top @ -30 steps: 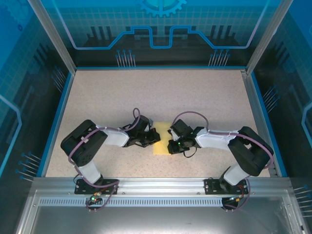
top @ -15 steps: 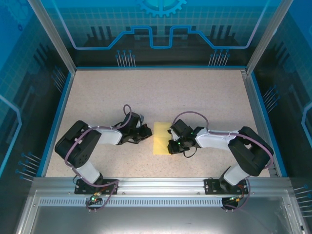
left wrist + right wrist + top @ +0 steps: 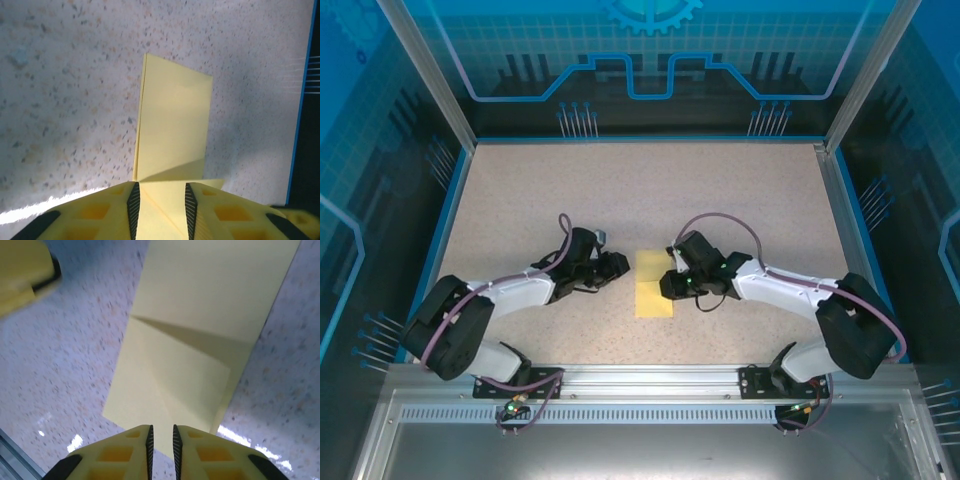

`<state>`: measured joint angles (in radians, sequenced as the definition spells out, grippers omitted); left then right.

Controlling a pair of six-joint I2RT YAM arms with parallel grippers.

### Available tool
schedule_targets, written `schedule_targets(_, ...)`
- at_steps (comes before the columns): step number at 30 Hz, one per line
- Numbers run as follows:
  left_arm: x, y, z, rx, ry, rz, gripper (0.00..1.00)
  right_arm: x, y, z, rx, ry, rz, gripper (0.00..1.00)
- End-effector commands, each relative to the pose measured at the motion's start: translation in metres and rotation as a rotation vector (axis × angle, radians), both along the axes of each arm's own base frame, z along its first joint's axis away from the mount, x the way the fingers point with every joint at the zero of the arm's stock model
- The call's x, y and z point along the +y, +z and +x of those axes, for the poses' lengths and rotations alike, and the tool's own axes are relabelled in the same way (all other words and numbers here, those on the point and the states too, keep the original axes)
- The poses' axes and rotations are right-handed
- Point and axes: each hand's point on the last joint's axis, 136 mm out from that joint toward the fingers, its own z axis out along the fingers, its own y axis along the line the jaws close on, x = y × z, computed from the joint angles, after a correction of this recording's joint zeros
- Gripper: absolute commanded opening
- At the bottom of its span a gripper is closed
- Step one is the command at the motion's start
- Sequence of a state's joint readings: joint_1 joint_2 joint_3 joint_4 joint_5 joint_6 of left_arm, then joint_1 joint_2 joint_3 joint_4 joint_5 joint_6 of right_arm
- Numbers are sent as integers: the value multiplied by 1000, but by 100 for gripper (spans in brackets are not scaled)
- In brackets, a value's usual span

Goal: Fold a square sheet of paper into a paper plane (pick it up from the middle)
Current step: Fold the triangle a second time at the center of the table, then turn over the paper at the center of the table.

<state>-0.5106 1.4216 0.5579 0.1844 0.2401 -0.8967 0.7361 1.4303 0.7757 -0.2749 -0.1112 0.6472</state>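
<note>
left fingers [image 3: 116, 210] are parted a bit, right fingers [image 3: 129, 450] open just a crack, nothing gripped. the folded yellow paper [image 3: 653, 283] lies flat between them on the desk [image 3: 650, 190], mid-width, closer to the near edge.

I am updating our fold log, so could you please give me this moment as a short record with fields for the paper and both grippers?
Sheet of paper: pale yellow, folded to a narrow rectangle, a diagonal flap turned in at one end
Location: lying on the speckled table, between the two grippers
Left gripper: jaws apart, at one long edge of the paper
Right gripper: jaws narrowly apart, over the opposite edge
Stage: early folds made, no pointed dart shape yet
</note>
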Motion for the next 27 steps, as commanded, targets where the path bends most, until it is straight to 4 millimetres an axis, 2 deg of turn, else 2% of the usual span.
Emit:
schedule_targets(1, -7, -4, -20, 55, -26, -7, 35, -9, -3, 14, -8, -43, -13, 21)
schedule_targets(10, -37, -13, -33, 106, -70, -54, 35, 4, -16, 25, 37, -24, 41, 21)
schedule_targets(17, -51, -22, -36, 137, -93, -58, 35, -8, -37, 33, 68, -78, -5, 21)
schedule_targets(23, -56, -26, -35, 150, -101, -54, 37, -14, -57, 29, 126, -109, 2, 20)
schedule_targets(27, -58, -28, -33, 154, -103, -55, 38, -17, -63, 27, 144, -125, 12, 19)
